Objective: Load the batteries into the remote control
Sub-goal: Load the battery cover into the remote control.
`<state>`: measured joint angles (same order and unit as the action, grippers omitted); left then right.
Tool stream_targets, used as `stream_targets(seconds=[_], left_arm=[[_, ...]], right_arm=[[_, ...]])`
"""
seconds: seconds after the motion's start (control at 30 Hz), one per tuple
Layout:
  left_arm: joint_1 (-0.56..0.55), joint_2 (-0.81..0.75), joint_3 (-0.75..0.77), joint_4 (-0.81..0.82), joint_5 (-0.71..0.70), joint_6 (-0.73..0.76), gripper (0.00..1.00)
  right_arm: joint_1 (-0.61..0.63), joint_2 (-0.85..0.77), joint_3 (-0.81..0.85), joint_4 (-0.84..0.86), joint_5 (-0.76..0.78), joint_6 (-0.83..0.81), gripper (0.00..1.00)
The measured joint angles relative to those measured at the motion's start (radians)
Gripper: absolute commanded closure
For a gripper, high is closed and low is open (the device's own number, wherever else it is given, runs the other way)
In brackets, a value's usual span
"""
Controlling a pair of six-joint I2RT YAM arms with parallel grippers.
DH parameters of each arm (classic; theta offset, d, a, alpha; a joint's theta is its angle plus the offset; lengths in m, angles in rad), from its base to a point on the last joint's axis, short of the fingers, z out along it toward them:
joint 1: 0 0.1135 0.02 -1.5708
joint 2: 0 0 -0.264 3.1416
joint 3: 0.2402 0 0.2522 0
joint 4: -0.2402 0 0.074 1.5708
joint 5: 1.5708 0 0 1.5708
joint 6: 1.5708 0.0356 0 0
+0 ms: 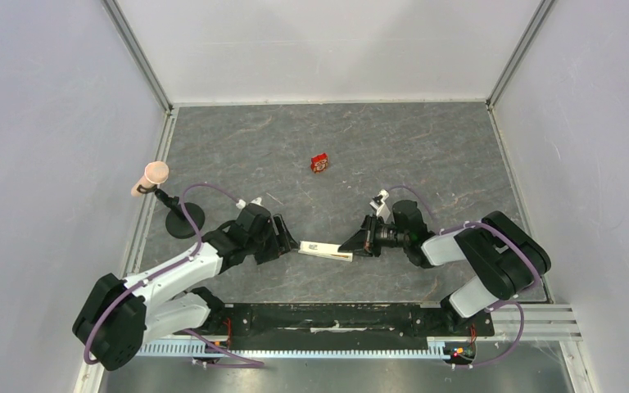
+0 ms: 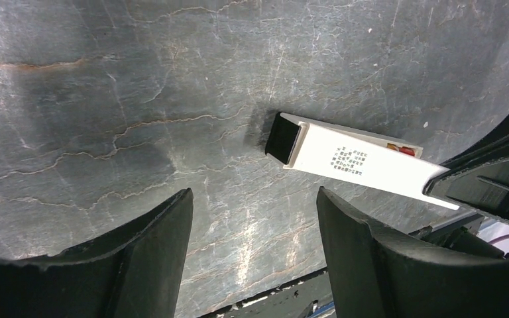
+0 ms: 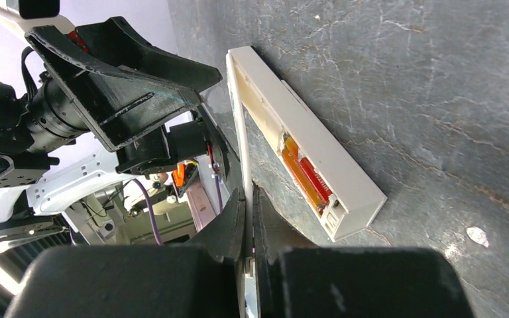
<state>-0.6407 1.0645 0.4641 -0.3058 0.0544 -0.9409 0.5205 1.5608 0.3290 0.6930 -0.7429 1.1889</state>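
Note:
The remote control point(image 1: 318, 248) lies on the table between my two grippers, a white bar with a dark end point(image 2: 283, 138). In the right wrist view it lies on its side point(image 3: 348, 169) with the recess showing. The batteries point(image 3: 305, 173), orange and red, sit side by side in the recess; they also show in the left wrist view point(image 2: 401, 150). My right gripper point(image 3: 248, 199) is shut on the thin white cover strip point(image 3: 238, 119), which meets the remote at its far end. My left gripper point(image 2: 252, 192) is open and empty, just short of the dark end.
A small red square box point(image 1: 319, 163) sits further back at mid table. A black round stand point(image 1: 184, 219) with a peach-coloured tip point(image 1: 154, 174) is at the left edge. A black rail point(image 1: 336, 315) runs along the near edge. Grey walls enclose the table.

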Motion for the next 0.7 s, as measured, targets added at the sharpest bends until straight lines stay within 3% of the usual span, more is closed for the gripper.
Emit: stream_targets(seconds=[0.3,0.7], left_arm=[[0.007,0.003,0.000,0.004,0.000,0.000,0.26],[0.011,0.116,0.046,0.069,0.034,0.042,0.27]], right_arm=[[-0.001,0.000,-0.016,-0.008,0.019,-0.008,1.00],[-0.002,-0.008,0.109,-0.304,0.058,-0.202,1.00]])
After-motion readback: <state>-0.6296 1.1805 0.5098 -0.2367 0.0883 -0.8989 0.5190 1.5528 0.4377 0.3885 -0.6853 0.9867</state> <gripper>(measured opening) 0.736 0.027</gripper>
